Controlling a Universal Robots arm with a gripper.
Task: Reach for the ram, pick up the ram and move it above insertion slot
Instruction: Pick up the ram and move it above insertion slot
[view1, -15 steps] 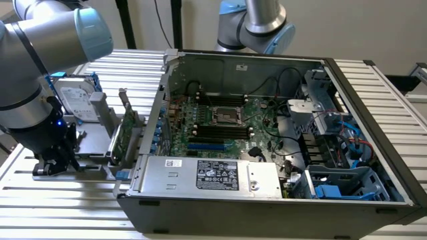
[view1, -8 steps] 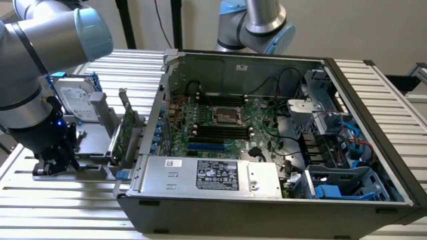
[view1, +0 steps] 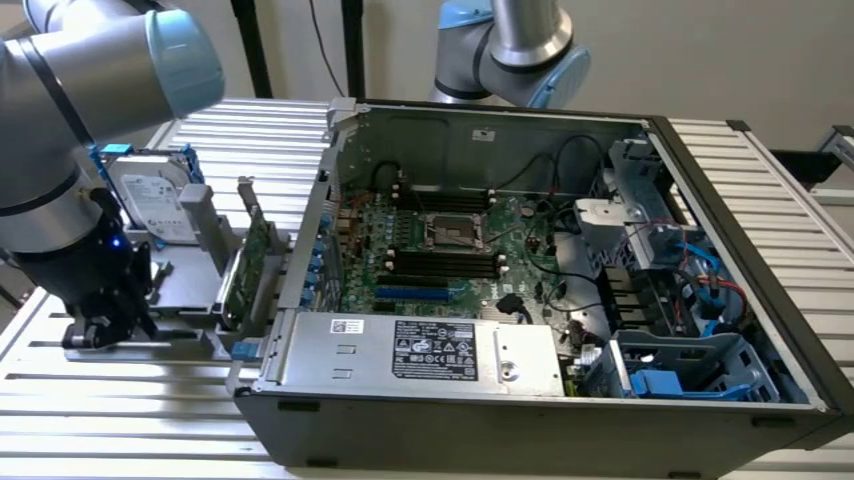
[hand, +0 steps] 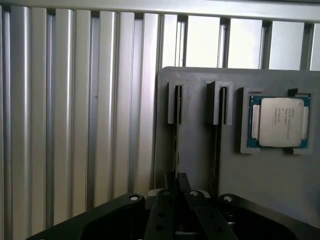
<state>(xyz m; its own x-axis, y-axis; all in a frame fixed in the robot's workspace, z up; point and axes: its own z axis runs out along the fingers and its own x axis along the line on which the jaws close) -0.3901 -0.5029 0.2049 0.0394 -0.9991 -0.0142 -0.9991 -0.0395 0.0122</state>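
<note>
Wrist view puts the gripper (hand: 177, 177) right at the ram (hand: 177, 135), which stands on edge in a groove of the grey holder (hand: 260, 185), its far end seated between two uprights. The fingers (hand: 184, 189) sit close together in a narrow pinch on either side of the thin board, so I judge the grip made (the contact itself lies partly in shadow). A second stick (hand: 218, 140) stands in the neighbouring groove just beside it, and a processor (hand: 278, 122) lies in a recess further along. As I read it, the reach is done and the grasp is on, but the ram is not yet lifted out of its groove. The whole carry to the insertion slot (view1: 441, 265) is left to do. Exterior view gives the wider layout. The arm (view1: 54, 180) bends low over the holder at that view's left, well apart from the open computer case (view1: 400, 425), where the dark memory slots lie on the motherboard; the wrist view gives the close detail of the pinch
</note>
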